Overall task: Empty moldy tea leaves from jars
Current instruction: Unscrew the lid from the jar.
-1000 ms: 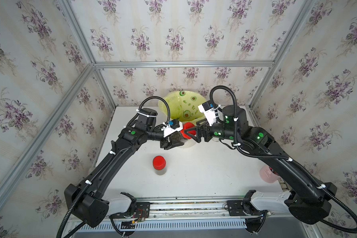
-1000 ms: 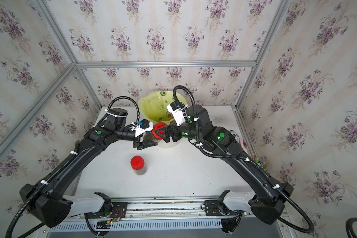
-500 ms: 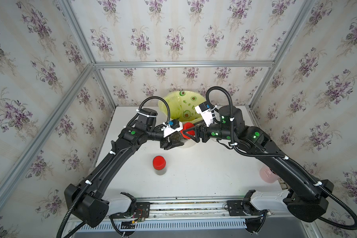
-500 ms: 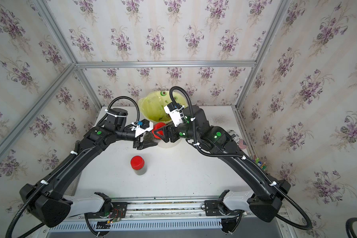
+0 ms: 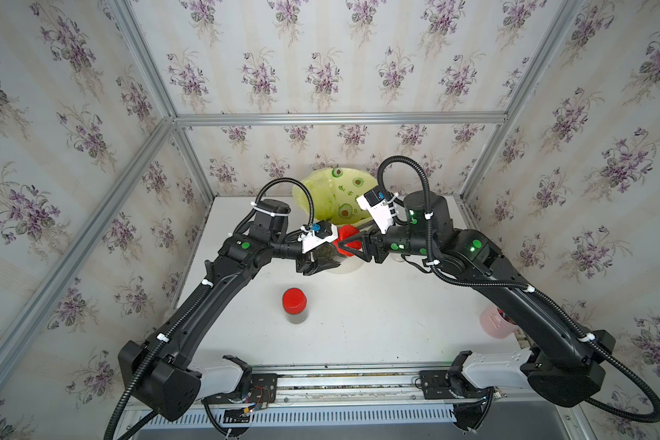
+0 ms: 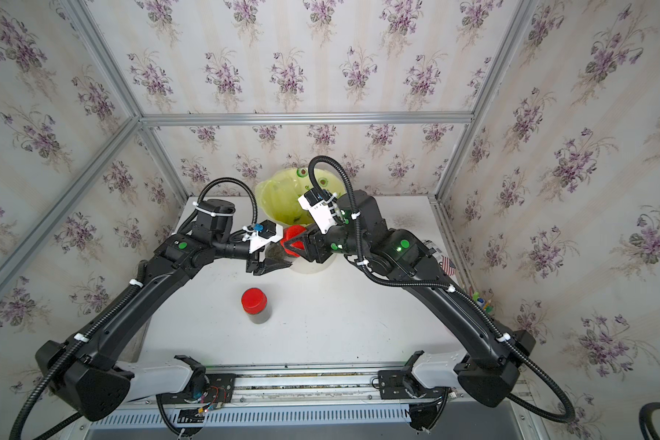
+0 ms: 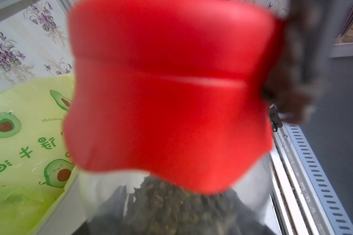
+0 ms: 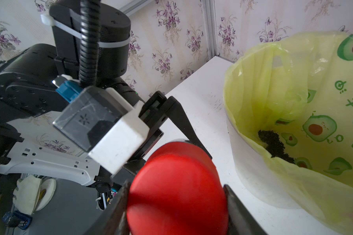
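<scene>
Floral wallpaper (image 5: 321, 57), white table (image 5: 359, 324)

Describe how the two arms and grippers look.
Both the left arm and right arm are glossy black with white base links, round green joint markers and black corrugated hoses fastened by white zip ties. The left gripper and right gripper each have black tapered fingers and a white wrist camera housing; the left's carries a blue connector.

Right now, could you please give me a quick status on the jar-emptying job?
Left gripper shut on jar, tipped sideways, tea leaves inside. Right gripper clamped on its red lid. Lined bin alongside; second capped jar stands apart.
</scene>
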Motion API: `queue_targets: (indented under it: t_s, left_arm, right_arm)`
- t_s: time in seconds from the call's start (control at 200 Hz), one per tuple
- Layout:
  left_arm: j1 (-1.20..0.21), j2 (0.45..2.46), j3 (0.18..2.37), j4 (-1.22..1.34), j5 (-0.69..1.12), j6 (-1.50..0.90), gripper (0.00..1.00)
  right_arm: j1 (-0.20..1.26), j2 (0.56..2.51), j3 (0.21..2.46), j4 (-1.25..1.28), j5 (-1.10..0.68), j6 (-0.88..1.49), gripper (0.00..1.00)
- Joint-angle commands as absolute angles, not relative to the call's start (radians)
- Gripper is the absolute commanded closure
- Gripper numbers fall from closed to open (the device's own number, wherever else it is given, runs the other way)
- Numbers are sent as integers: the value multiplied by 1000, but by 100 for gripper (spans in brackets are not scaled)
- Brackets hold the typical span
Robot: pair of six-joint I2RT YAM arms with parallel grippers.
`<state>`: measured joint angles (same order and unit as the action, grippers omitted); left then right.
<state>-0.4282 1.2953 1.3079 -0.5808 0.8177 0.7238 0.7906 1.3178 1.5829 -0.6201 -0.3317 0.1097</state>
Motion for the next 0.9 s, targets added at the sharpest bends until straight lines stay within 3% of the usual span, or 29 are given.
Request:
queue_targets:
  t_s: [0.0, 0.23, 0.894]
  left_arm:
    - [-429, 1294, 1310, -598, 852, 717, 33]
    - [-429, 1292, 1312, -601, 857, 720, 33]
    - [-429, 1298, 1316, -613, 887, 726, 32]
  right_arm:
    - [789, 1321, 1601, -604, -363, -26, 55]
    - [763, 1342, 1619, -631, -420, -188, 56]
    - [669, 1409, 1695, -739, -650, -569, 47]
